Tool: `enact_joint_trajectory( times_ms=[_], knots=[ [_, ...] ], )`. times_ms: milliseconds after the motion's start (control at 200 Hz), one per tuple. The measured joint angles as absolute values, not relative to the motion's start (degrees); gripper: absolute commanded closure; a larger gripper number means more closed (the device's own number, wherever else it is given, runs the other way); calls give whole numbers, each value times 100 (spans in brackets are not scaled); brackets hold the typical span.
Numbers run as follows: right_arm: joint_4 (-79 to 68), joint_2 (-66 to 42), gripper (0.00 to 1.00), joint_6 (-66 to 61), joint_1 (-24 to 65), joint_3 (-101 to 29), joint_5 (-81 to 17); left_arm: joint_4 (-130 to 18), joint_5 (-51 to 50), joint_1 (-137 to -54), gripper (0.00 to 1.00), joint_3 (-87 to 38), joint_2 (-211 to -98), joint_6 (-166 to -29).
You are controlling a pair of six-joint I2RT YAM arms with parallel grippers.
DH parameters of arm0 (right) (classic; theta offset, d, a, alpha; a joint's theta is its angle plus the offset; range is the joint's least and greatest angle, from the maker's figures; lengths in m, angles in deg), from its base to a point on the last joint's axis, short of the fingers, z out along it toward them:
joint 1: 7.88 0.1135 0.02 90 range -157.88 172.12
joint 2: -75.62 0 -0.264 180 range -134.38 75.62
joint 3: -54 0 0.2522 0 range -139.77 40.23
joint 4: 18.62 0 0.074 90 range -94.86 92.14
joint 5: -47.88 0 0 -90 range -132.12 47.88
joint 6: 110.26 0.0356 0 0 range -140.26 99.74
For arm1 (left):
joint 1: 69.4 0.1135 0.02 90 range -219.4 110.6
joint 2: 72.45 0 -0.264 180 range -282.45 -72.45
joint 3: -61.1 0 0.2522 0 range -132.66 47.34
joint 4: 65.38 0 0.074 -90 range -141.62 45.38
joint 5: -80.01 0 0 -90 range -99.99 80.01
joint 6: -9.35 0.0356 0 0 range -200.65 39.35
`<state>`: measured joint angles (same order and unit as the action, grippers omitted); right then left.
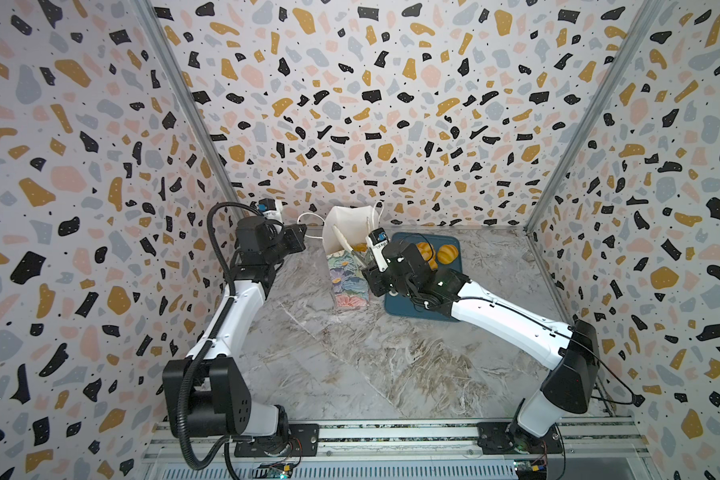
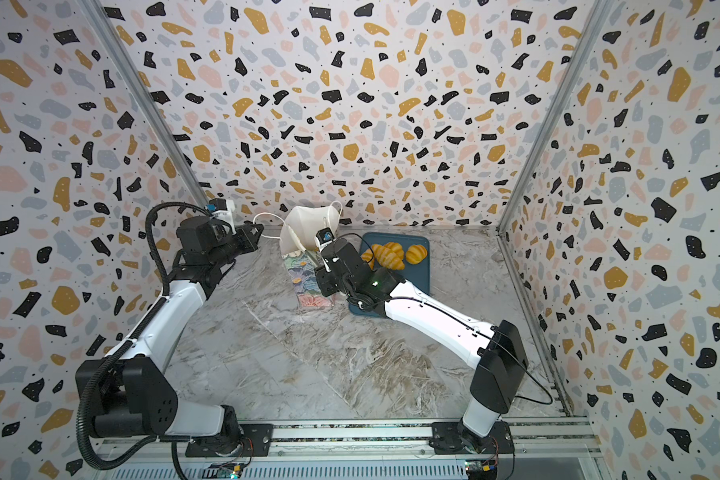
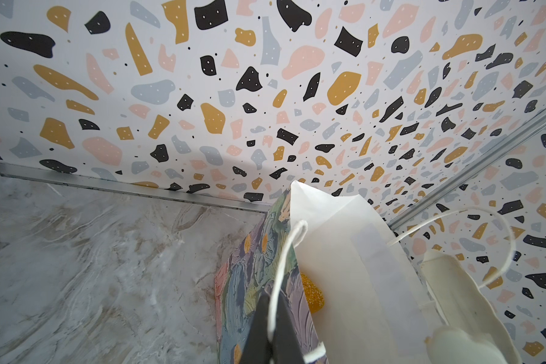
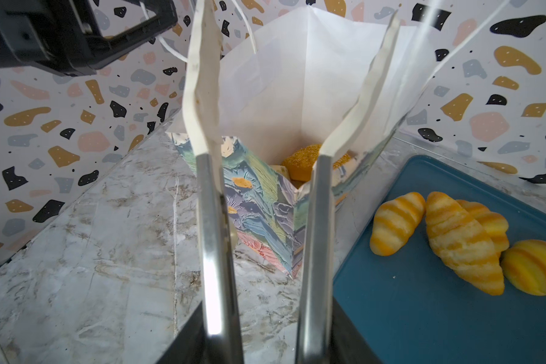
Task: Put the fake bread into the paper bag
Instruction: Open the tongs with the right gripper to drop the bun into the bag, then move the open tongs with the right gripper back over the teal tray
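Note:
The paper bag (image 1: 348, 282) stands upright with a floral outside and a white inside, seen in both top views (image 2: 308, 282). My left gripper (image 3: 270, 327) is shut on one white cord handle (image 3: 284, 252), at the bag's left (image 1: 304, 232). My right gripper (image 4: 297, 31) is open over the bag's mouth, with nothing between its long white fingers (image 4: 202, 78). A speckled loaf (image 4: 300, 160) lies down inside the bag. Three striped croissants (image 4: 394, 223) (image 4: 464, 245) and a ridged roll (image 4: 536, 271) of the fake bread lie on the tray.
A dark-blue tray (image 1: 400, 307) lies flat right of the bag, partly under my right arm. The marble tabletop (image 1: 350, 365) is boxed in by patterned walls at the back and both sides. The bag stands close to the back wall.

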<state>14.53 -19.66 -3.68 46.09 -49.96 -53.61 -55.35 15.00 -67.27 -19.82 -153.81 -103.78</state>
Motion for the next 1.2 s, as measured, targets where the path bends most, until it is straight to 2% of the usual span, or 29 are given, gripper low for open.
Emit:
enact_joint_trajectory(
  times_ms=[491, 1196],
  knots=[
    [1108, -1051, 49, -484, 4751, -4567, -5527, -5533, 1496, -6727, 100, -1982, -15381, -10378],
    [988, 355, 45, -945, 4751, -3105, -6043, -5531, 1498, -6727, 100, -1982, -15381, -10378]
  ],
)
